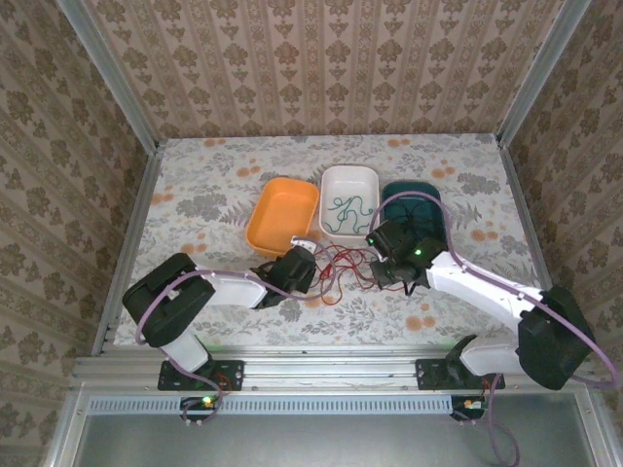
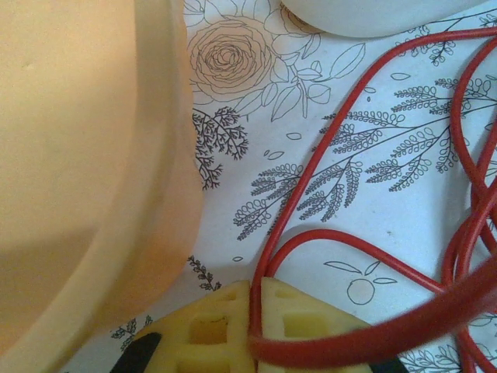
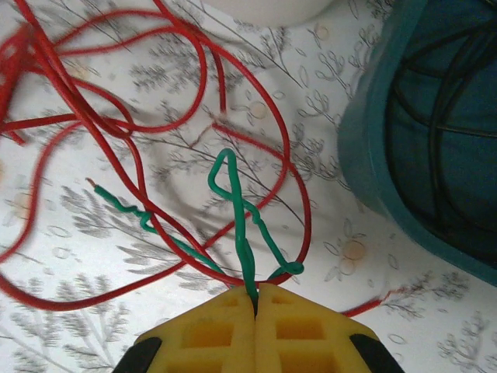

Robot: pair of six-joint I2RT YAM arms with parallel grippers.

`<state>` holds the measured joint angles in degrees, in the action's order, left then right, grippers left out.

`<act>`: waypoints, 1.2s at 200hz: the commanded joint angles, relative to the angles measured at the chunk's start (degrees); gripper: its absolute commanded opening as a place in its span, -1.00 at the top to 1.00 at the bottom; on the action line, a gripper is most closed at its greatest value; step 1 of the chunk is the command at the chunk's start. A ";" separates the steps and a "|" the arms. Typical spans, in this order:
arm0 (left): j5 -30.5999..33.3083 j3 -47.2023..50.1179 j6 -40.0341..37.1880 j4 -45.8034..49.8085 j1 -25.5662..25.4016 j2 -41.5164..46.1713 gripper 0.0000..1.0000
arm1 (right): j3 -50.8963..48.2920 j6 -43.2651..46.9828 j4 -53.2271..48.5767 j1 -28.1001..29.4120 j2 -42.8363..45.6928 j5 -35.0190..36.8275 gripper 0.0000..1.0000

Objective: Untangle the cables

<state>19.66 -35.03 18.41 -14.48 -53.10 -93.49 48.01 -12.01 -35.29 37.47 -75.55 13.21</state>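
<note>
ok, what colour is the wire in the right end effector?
Green: thin kinked green wire, clearest in right wrist view.

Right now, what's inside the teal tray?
Thin black cables loop inside the teal tray. From above, the right arm covers its near end, so what lies there is hidden.

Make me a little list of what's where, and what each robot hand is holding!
left gripper: shut on the red cable
right gripper: shut on the green cable
table: red cable loops lie tangled between the grippers
orange tray: nothing seen inside
white tray: second green cable inside
teal tray: black cables inside
</note>
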 commanded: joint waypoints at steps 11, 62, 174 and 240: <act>-2.19 2.30 0.13 7.57 0.91 1.03 1.00 | 2.70 0.62 -4.37 2.26 -2.50 11.07 0.99; -1.62 4.21 -0.15 8.24 2.19 4.71 1.00 | 1.76 -2.86 -0.73 2.47 1.39 18.27 0.95; -4.16 5.29 -2.94 8.32 4.50 10.69 1.00 | 0.40 3.09 0.18 2.78 3.28 -1.02 0.96; -4.77 4.75 -3.82 8.65 5.70 13.46 1.00 | 4.26 2.39 -5.66 2.87 -6.37 6.81 0.99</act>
<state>15.59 -29.58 16.19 -7.25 -47.90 -82.19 49.52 -9.43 -37.23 40.03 -79.59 15.46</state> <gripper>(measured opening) 0.049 0.067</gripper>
